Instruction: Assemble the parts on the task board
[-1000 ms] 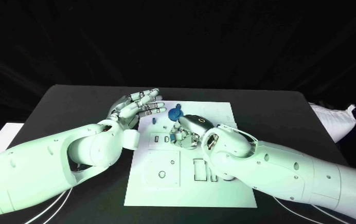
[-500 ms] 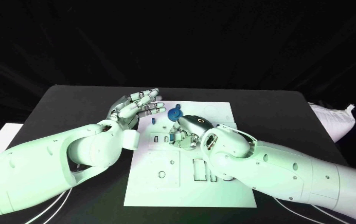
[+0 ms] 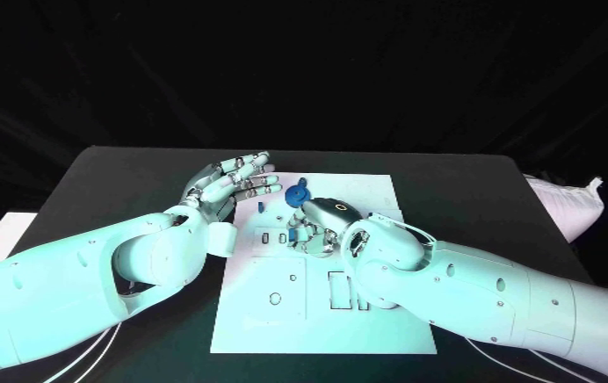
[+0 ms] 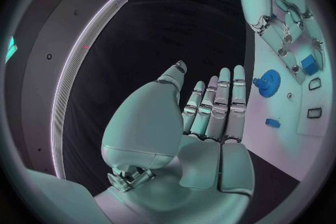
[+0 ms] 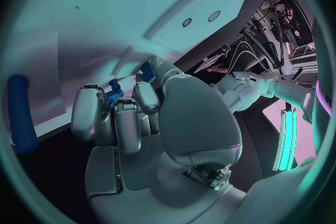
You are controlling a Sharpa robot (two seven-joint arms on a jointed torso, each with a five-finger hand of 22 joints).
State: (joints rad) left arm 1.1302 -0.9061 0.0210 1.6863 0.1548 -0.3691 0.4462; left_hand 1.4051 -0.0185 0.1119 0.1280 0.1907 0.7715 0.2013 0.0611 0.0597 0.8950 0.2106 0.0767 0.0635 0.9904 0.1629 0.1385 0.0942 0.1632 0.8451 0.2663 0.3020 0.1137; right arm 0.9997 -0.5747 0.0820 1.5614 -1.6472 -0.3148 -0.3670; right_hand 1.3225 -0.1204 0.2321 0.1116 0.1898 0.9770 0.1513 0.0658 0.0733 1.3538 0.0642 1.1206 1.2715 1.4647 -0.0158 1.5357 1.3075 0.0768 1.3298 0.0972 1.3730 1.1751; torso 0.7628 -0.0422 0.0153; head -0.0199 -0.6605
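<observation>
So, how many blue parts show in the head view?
3: a round blue gear beyond the right hand, a small blue piece beside it, a blue block in that hand; others may be hidden.

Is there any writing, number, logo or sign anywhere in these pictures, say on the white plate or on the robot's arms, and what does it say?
None can be read.
Task board: only outlined slots and holes, no letters or numbers.
Blue gear and the small blue part in the right hand: no markings.
Left hand and both arms: no label or logo shows.
</observation>
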